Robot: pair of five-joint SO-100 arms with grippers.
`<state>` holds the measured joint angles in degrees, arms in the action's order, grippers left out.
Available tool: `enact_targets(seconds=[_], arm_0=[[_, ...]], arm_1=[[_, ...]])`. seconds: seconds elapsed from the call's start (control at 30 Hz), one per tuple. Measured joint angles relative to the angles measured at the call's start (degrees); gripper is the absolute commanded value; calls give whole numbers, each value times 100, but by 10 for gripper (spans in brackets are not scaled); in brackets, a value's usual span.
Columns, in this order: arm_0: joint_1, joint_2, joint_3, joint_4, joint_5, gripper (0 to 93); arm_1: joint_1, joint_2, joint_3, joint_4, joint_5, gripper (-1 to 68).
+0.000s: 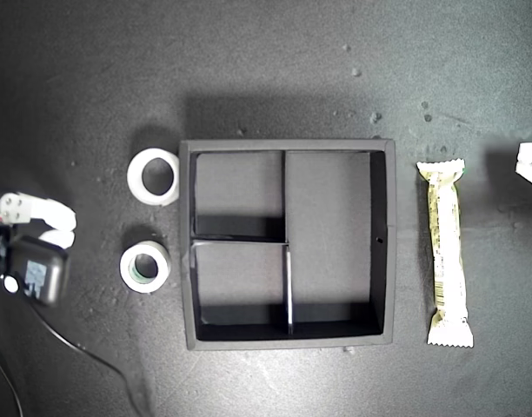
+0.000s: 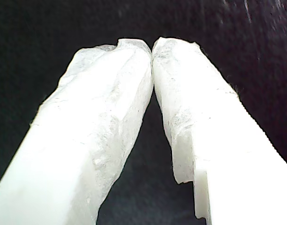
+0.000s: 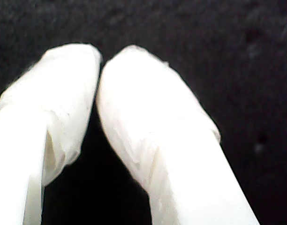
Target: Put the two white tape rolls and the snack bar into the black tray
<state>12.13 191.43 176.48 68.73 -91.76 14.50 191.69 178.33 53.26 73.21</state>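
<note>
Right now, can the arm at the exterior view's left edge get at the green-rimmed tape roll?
Probably yes. The roll lies flat on the mat just beside that arm, outside the tray, with nothing between them.

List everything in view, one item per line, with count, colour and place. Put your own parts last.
black tray: one, matte black, centre of the exterior view, all three compartments empty.
tape rolls: two, white, on the mat off the tray's wall on the exterior view's left; the plain one is farther up, the one with a greenish inner rim lower.
snack bar: one, cream-yellow, lying lengthwise off the tray on the exterior view's right.
my first pincer: white, tips together, holding nothing.
my second pincer: white, tips together, holding nothing.
</note>
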Motion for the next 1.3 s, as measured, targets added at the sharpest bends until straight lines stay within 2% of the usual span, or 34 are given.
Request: enact_targets(seconds=[0.13, 0.3, 0.37, 0.57, 0.73, 0.9, 1.3], arm_0=[[-387, 0, -158, -387, 1063, 83], [-984, -167, -940, -589, 2566, 156], [-1116, -633, -1274, -940, 2979, 169], [-1213, -3173, -2294, -2136, 3858, 190], [-1125, -5361, -3331, -2637, 4289, 187], [-1028, -7330, -4412, -2654, 4377, 174], [-1037, -8657, -4939, -2399, 4315, 150]], arm_1=[[97, 0, 0, -826, 0, -3], [18, 0, -185, -1415, 0, -2], [-141, -9, -378, -1485, -9, 1], [-598, -26, -800, -1362, -1477, 23], [-765, -26, -844, -1063, -1564, 18], [-861, -26, -844, -835, -1512, 15], [-923, -26, -756, -782, -1477, 22]])
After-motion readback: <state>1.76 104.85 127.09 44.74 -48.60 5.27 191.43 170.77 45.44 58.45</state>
